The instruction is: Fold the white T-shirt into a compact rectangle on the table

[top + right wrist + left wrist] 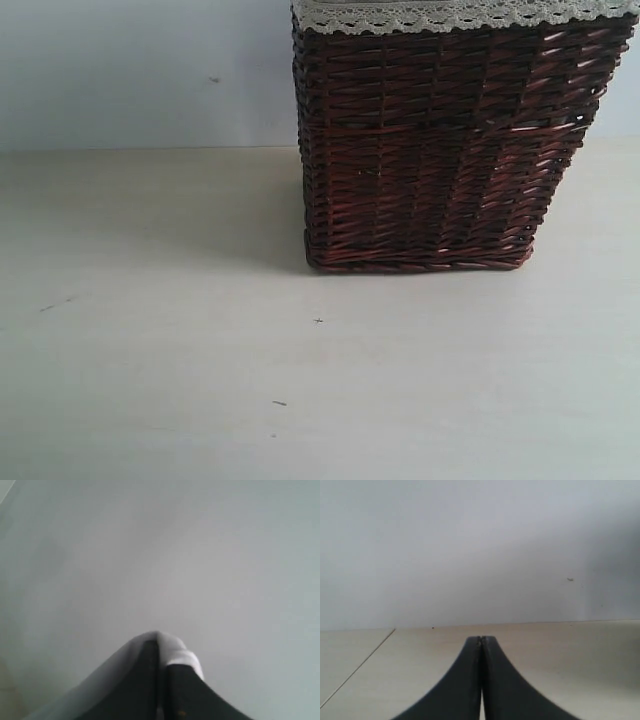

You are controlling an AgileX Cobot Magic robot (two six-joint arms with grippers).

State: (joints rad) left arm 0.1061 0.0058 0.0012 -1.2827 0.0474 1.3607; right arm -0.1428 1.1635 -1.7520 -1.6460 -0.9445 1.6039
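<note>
Only a bunched edge of white fabric (184, 655), seemingly the white T-shirt, shows in the right wrist view. It is draped over the tips of my right gripper (160, 651), which is shut on it and held up against a plain grey wall. The shirt's lettering and tag are hidden. My left gripper (481, 640) is shut with nothing between its dark fingers, well above the pale beige table (570, 650). The exterior view shows the table (180, 380) but neither gripper and no shirt.
A dark brown wicker basket (430, 150) with a lace-trimmed cloth liner (450, 14) stands at the back right of the table, against the pale wall. A seam line (357, 667) crosses the table in the left wrist view.
</note>
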